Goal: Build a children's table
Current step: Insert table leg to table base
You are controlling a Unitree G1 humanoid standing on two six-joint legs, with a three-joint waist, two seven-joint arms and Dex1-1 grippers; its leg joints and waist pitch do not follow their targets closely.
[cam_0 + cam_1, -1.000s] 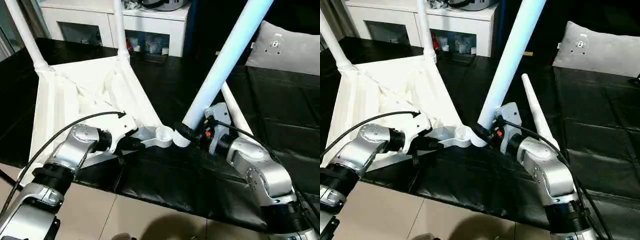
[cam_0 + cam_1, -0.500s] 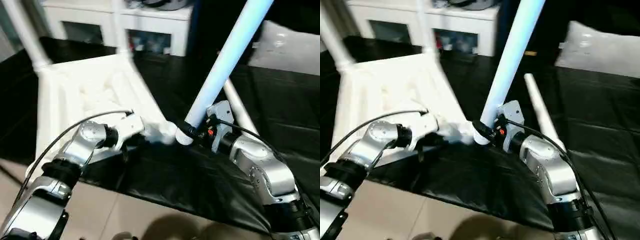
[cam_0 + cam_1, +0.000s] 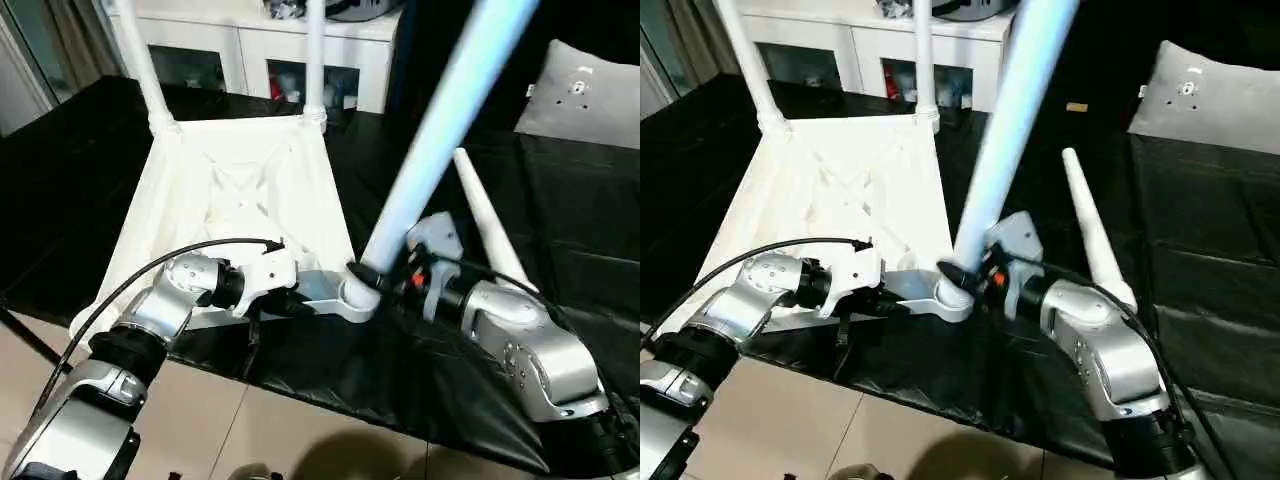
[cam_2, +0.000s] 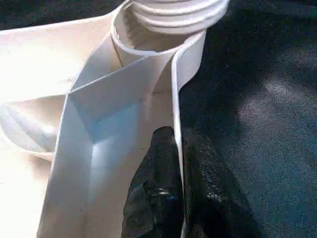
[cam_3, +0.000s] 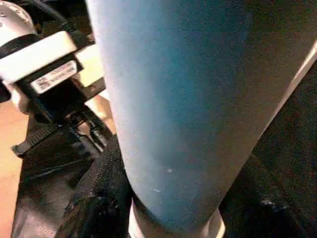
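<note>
The children's table top point(image 3: 240, 190) lies upside down on the black mat, ribbed underside up. Two white legs point(image 3: 140, 60) point(image 3: 315, 60) stand in its far corners. My left gripper point(image 4: 177, 136) is shut on the top's thin rim, just behind the near corner socket point(image 3: 355, 296). My right gripper point(image 3: 388, 280) is shut on a third leg point(image 3: 430, 140) near its thick end. This leg leans up and to the right. Its threaded end point(image 4: 173, 12) is just over that socket's mouth. In the right wrist view the leg point(image 5: 173, 99) stands between my black fingers point(image 5: 94, 198). A fourth leg point(image 3: 485, 225) lies loose on the mat.
A white cabinet with glass doors point(image 3: 250, 50) stands behind the table top. A grey cushion point(image 3: 585, 95) lies at the back right. The black mat point(image 3: 570, 220) ends near me at a tiled floor point(image 3: 280, 430). A black cable point(image 3: 150, 275) arcs over my left wrist.
The camera view has shifted. The held leg's threaded end was beside the open corner socket and is now just over its mouth. Both grips are unchanged.
</note>
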